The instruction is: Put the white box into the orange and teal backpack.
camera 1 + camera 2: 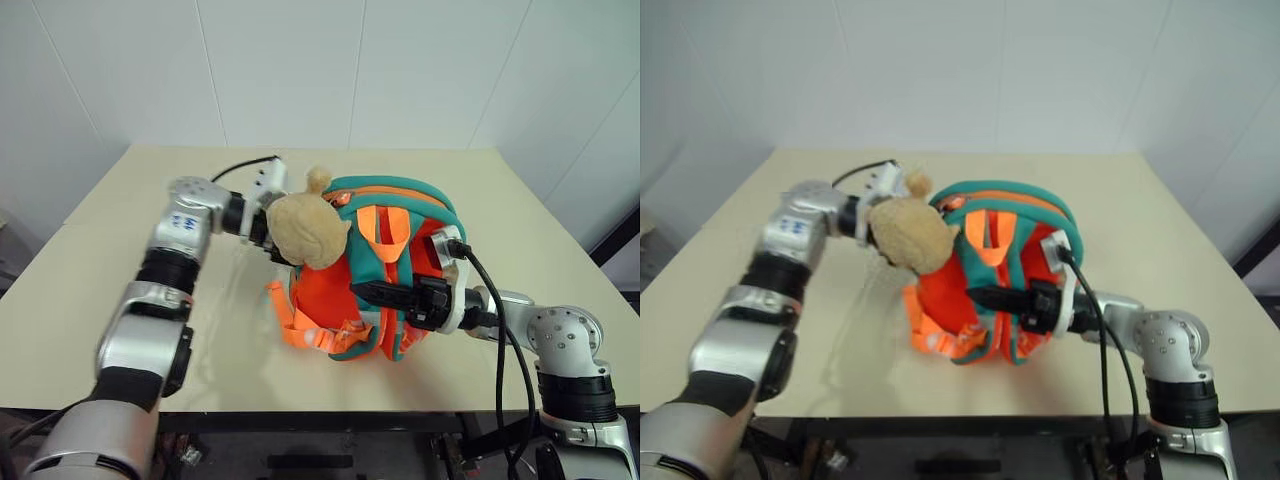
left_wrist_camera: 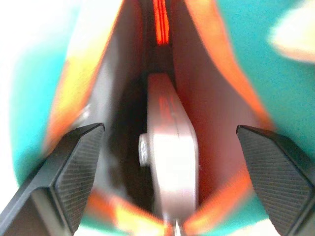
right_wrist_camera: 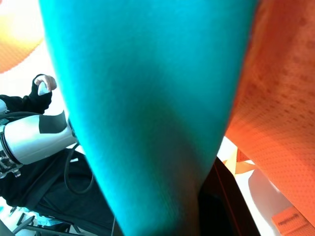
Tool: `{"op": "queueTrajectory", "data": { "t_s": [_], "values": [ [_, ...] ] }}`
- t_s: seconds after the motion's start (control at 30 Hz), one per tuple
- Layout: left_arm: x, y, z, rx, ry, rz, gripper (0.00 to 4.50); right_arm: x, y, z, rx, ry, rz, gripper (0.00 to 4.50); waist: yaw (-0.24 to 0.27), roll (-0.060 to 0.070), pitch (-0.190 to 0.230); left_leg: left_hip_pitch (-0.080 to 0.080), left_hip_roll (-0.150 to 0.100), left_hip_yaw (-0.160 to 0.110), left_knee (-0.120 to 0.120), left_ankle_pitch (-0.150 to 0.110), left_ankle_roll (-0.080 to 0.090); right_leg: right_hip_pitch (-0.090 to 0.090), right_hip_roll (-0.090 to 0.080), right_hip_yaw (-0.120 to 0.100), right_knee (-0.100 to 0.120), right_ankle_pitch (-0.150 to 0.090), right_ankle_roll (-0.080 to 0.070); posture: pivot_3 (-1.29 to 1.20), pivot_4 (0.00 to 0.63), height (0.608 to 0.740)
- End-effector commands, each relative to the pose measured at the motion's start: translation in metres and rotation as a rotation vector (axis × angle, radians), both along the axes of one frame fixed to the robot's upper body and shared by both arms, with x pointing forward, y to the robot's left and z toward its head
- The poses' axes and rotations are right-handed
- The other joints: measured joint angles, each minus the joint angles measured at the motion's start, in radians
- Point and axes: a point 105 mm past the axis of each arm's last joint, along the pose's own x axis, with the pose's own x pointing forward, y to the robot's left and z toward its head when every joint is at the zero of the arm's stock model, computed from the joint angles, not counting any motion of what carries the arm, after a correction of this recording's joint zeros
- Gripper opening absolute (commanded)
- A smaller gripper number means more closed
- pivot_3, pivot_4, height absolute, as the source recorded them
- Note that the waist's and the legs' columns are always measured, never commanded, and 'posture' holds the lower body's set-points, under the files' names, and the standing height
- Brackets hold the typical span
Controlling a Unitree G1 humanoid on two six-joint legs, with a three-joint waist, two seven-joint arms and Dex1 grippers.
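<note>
So here's where I'm at: the orange and teal backpack (image 1: 385, 270) is sitting on the beige table (image 1: 120, 260), roughly in the middle, with its tan plush toy (image 1: 305, 230) flopped against the side facing my left arm. Orange webbing straps (image 1: 300, 325) trail out of the bottom of it onto the tabletop.

My left gripper (image 2: 170, 167) is right at the bag's opening, tucked in behind the plush toy when I look down from my head. Through the wrist camera on that arm the two black fingers (image 2: 74, 172) are spread wide with nothing between them. Straight ahead, between them and deeper in, the white box (image 2: 170, 167) is down inside the backpack, standing on its narrow edge between the orange inner walls. It's clear of both fingers, so I'm not holding it.

My right gripper (image 1: 372, 292) reaches in from the other side and is clamped shut on the backpack, pinching the teal strap (image 1: 362, 262) on the bag's front. That wrist camera is pretty much pressed up against teal fabric (image 3: 147, 113) and orange mesh (image 3: 280, 113).
</note>
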Motion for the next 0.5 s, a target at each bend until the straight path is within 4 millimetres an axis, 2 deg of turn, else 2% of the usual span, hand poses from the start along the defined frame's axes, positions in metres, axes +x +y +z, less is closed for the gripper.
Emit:
{"op": "queueTrajectory", "data": {
  "t_s": [0.03,0.17,0.3,0.5],
  "values": [
    [-0.011,0.02,0.01,0.013,0.0,-0.009,4.49,-0.004,-0.001,0.011,0.036,-0.049,0.006,0.06,0.002,0.0,0.0,0.0,0.0,0.0,0.0,0.0,0.0,0.0,0.0,0.0,0.0,0.0,0.0,0.0,0.15,0.74],
    [-0.017,0.03,0.012,0.01,0.015,-0.001,4.49,-0.003,-0.001,0.011,0.036,-0.048,0.005,0.06,0.006,0.0,0.0,0.0,0.0,0.0,0.0,0.0,0.0,0.0,0.0,0.0,0.001,0.0,0.0,0.0,0.15,0.74],
    [-0.044,0.04,0.04,-0.173,0.023,-0.099,4.49,-0.001,-0.001,0.01,0.033,-0.038,0.002,0.06,0.006,0.0,0.0,0.0,0.0,0.0,0.001,0.0,0.0,0.0,0.0,0.0,0.001,0.0,0.0,0.0,0.15,0.74],
    [-0.073,0.024,0.038,-0.164,0.053,-0.184,4.49,0.0,0.0,0.009,0.031,-0.031,0.009,0.06,0.005,0.0,0.0,0.001,0.0,0.0,0.001,0.0,0.0,0.001,0.0,0.001,0.001,0.0,0.0,0.0,0.15,0.74]
  ]
}}
